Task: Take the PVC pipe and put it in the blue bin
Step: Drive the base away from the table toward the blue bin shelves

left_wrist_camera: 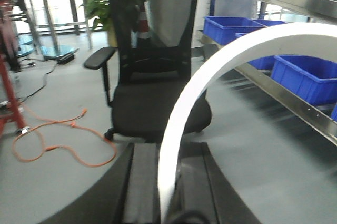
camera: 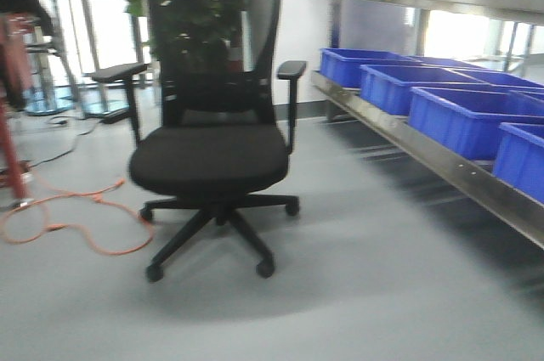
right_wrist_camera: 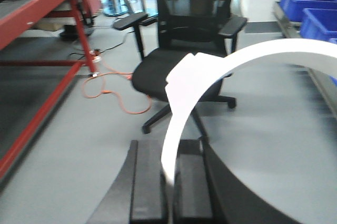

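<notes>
Shelf: a steel rack (camera: 425, 153) ran along the right of the floor, receding toward the back wall.
Office chair: a black mesh chair (camera: 212, 157) stood on the floor ahead, left of the shelf's near edge.
Blue bins: a row (camera: 459, 115) sat along the shelf's front edge, open tops up, apparently empty.
PVC pipe: a white curved length (left_wrist_camera: 253, 45) rose from the jaws and arched rightward, toward the shelf. The right wrist view showed a like arc (right_wrist_camera: 184, 92); whether it was the same piece could not be told.
Left gripper: (left_wrist_camera: 168, 155) jaws nearly closed, pressed on the pipe's lower end.
Right gripper: (right_wrist_camera: 171, 150) jaws likewise narrow, clasping the pipe's end.
Key relation: the bins lay forward and right of both grippers, probably nearer the right arm.
</notes>
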